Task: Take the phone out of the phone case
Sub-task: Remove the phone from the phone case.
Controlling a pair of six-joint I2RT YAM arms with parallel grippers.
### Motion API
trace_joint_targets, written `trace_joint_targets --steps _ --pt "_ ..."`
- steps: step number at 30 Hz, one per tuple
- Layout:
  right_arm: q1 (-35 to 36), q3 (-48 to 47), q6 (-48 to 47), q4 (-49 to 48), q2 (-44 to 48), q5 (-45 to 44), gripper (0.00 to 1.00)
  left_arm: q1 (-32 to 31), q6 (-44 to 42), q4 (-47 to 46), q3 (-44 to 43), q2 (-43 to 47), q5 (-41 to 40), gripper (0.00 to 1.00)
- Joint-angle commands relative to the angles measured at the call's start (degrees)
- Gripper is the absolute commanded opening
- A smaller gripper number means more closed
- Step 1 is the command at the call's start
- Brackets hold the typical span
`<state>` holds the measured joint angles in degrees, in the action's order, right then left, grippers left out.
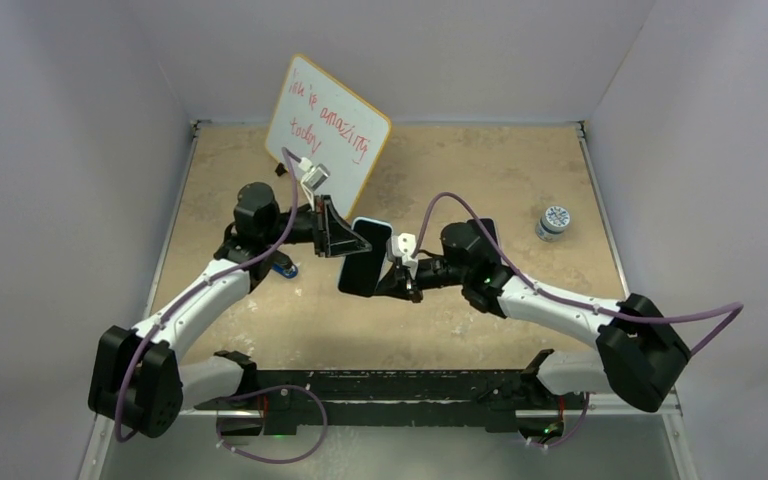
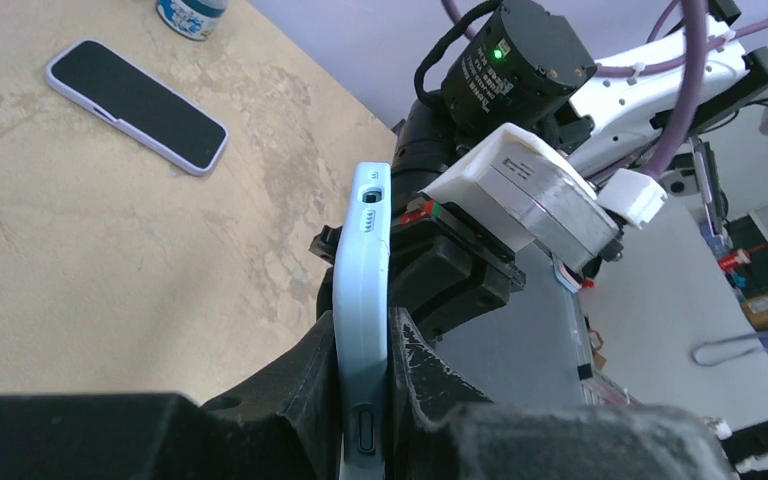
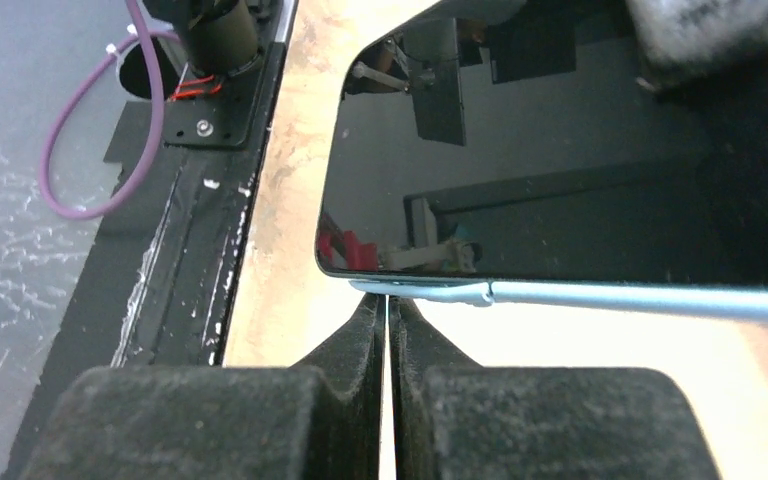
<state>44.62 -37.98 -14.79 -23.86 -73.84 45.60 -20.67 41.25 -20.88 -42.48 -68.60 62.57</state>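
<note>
The phone (image 1: 364, 262), black screen showing, sits in a light-blue case (image 1: 372, 222) and is held on edge above the table's middle. My left gripper (image 1: 345, 240) is shut on the case; in the left wrist view its jaws (image 2: 363, 340) clamp the case's sides (image 2: 362, 250). My right gripper (image 1: 400, 278) meets the phone from the right. In the right wrist view its jaws (image 3: 388, 300) are shut with only a thin slit, tips touching the case's blue rim (image 3: 610, 300) below the phone's screen (image 3: 560, 180). I cannot tell if they pinch the rim.
A second phone in a lavender case (image 2: 135, 105) lies flat on the table behind the right arm. A small blue-and-white jar (image 1: 555, 222) stands at the right. A whiteboard (image 1: 325, 125) leans at the back. A small blue object (image 1: 283, 268) lies by the left arm.
</note>
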Motion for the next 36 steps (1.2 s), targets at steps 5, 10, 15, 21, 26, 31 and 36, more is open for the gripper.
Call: trace_joint_targets --steps 5,10,15,21,26,31,36 --pt "0.0 7.7 18.3 -17.5 5.0 -13.0 0.25 -0.3 7.3 -12.2 8.7 5.1 -10.8 0.0" --pt "0.0 11.4 22.0 -18.9 8.4 -20.6 0.53 -0.3 12.0 -20.5 14.4 6.7 -17.9 0.0" --pt "0.1 10.4 28.5 -17.7 8.1 -20.6 0.61 -0.3 16.5 -25.4 20.9 9.3 -29.1 0.0" --pt "1.7 6.3 36.2 -8.6 6.9 -30.2 0.7 -0.3 17.9 -18.7 22.4 10.8 -39.2 0.0" --pt "5.6 1.3 38.2 0.4 4.6 -39.9 0.72 -0.4 18.0 -15.1 23.1 10.7 -44.9 0.0" --pt "9.0 -4.5 37.3 8.4 1.3 -43.9 0.8 -0.5 17.8 -15.9 23.4 9.7 -46.9 0.0" --pt "11.7 -10.2 37.6 14.5 -3.3 -45.4 0.84 -0.6 17.7 -18.4 23.0 7.5 -46.1 0.0"
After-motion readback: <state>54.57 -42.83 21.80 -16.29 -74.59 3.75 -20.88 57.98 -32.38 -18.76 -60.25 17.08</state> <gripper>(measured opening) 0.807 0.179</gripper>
